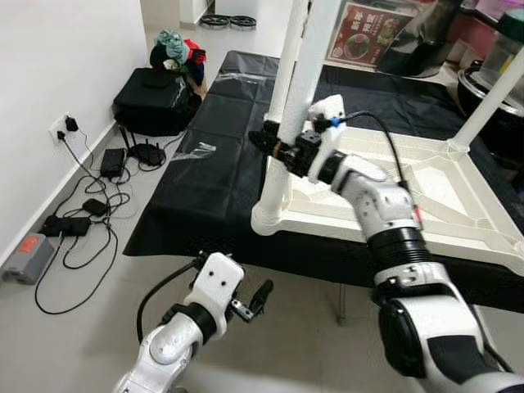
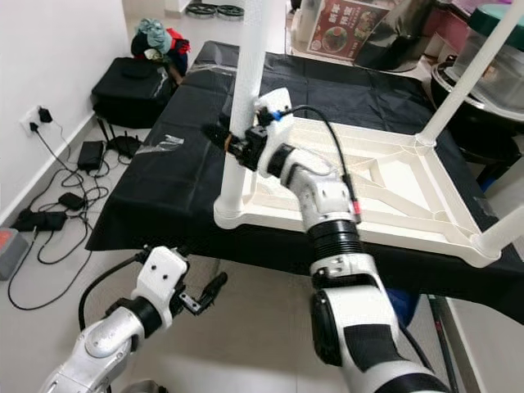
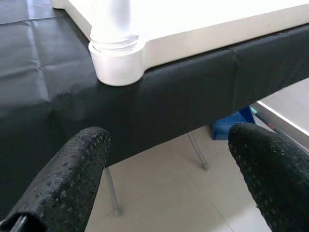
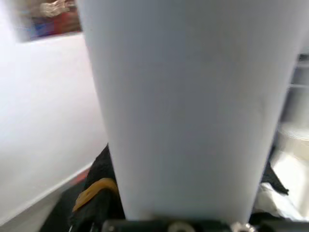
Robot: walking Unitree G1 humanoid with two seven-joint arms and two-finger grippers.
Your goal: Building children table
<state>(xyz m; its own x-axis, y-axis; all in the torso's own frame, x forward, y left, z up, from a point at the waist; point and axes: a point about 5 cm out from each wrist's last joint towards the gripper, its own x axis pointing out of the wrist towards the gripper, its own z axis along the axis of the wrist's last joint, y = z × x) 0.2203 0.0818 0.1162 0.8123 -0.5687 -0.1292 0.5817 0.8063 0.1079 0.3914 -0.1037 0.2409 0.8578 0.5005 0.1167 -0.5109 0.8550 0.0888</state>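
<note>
Nearest the camera, the left gripper hangs at about table-top height over the tiled floor, in front of the surface's near edge, its jaws open and holding nothing. In the left wrist view its two black fingers stand wide apart, looking slightly down at the cloth-draped edge and the round socket of the tabletop's near corner.

Just beyond, a black cloth covers the surface. On it the white tabletop lies upside down, its ribbed underside facing up. A white leg stands upright in the near-left corner socket. The right gripper is clamped around this leg partway up, jaws closed on it; in the right wrist view the leg stands close against the camera. Another leg rises from the far-right corner, leaning slightly.

To the left, on the floor by the wall, lie black cables, a power strip and a grey box. Farther back stands a black bag with bundled clothes behind it. Beyond the surface, a red poster leans upright.
</note>
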